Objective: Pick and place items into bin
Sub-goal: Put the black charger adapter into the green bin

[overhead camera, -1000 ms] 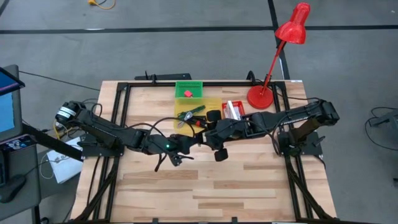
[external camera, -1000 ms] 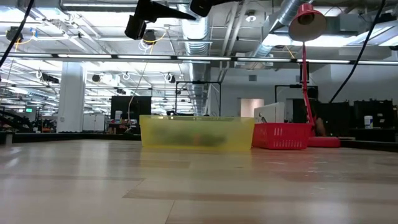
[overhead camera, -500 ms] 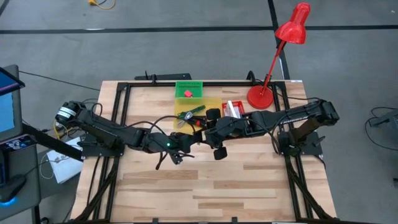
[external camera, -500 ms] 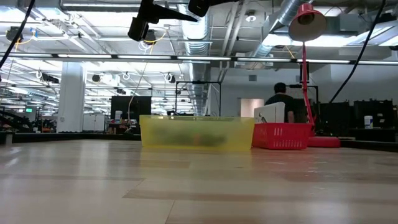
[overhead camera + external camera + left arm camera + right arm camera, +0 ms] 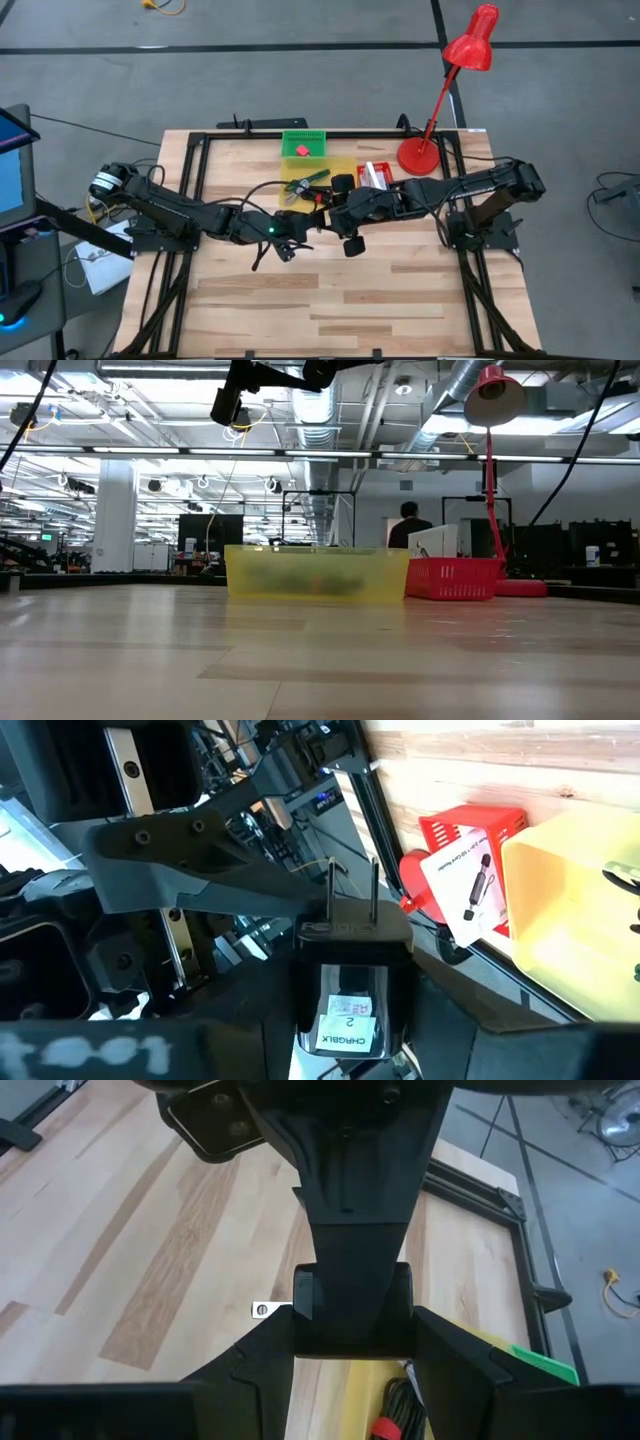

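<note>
"2", "CHARGBLK" on charger label (image 5: 348,1025)

place: industrial lab hall | evidence: exposed ducts (image 5: 470,380) (overhead), strip lights (image 5: 200,452)

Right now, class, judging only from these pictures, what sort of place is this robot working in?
Probably a large industrial lab or workshop: exposed silver ceiling ducts, long rows of ceiling strip lights, and a pale wooden worktable edged by a black metal frame.
</note>
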